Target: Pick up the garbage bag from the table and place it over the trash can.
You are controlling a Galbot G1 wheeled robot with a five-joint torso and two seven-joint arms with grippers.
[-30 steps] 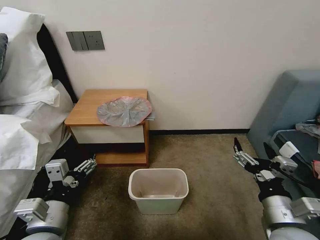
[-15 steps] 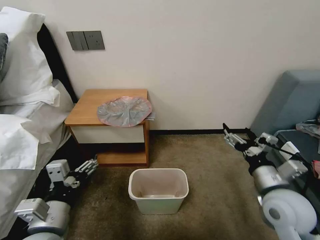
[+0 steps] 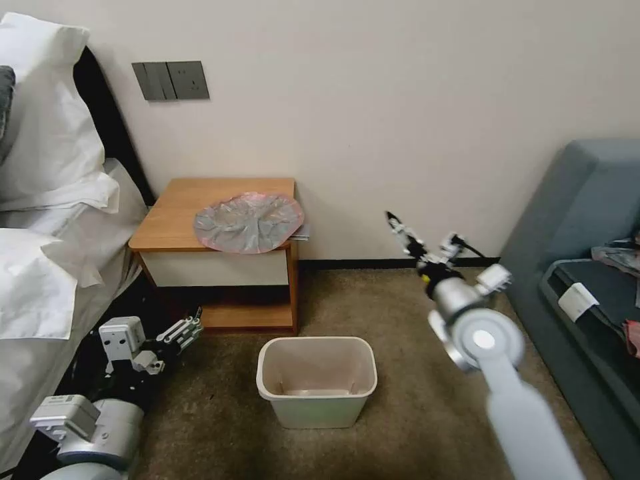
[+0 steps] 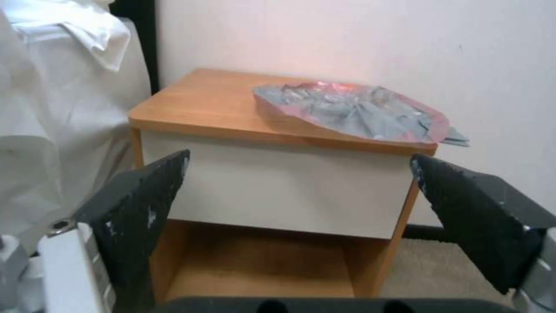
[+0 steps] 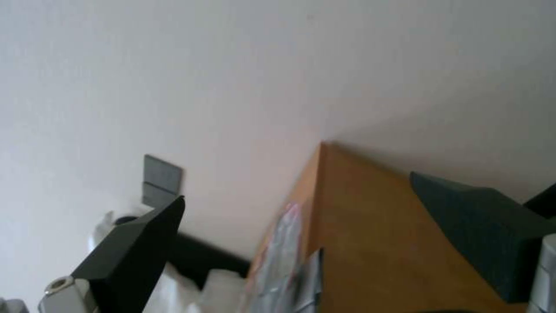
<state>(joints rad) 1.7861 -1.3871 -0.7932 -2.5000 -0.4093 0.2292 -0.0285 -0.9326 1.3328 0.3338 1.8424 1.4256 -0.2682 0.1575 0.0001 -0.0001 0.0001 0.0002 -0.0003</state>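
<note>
The garbage bag (image 3: 248,222) (image 4: 353,112) lies flat on the right half of the table (image 3: 175,208) (image 4: 203,102), grey and crinkly with a pink-red rim. On the carpet in front of the table stands the trash can (image 3: 317,395), cream, upright and empty. My right gripper (image 3: 423,229) (image 5: 296,188) hangs open in the air to the right of the table, about level with its top and pointing toward it; its wrist view catches the bag's edge (image 5: 285,237). My left gripper (image 3: 189,328) (image 4: 299,158) sits low and open by the table's lower shelf, facing the drawer front.
A bed with white pillows (image 3: 47,200) borders the left side. A blue-grey sofa (image 3: 587,220) holding loose items stands at the right. A grey switch panel (image 3: 171,81) is on the wall. A thin grey piece (image 3: 302,233) juts out from under the bag.
My right arm has swung to the left, from beside the sofa toward the table. The left gripper has edged forward slightly. Bag and trash can have not moved.
</note>
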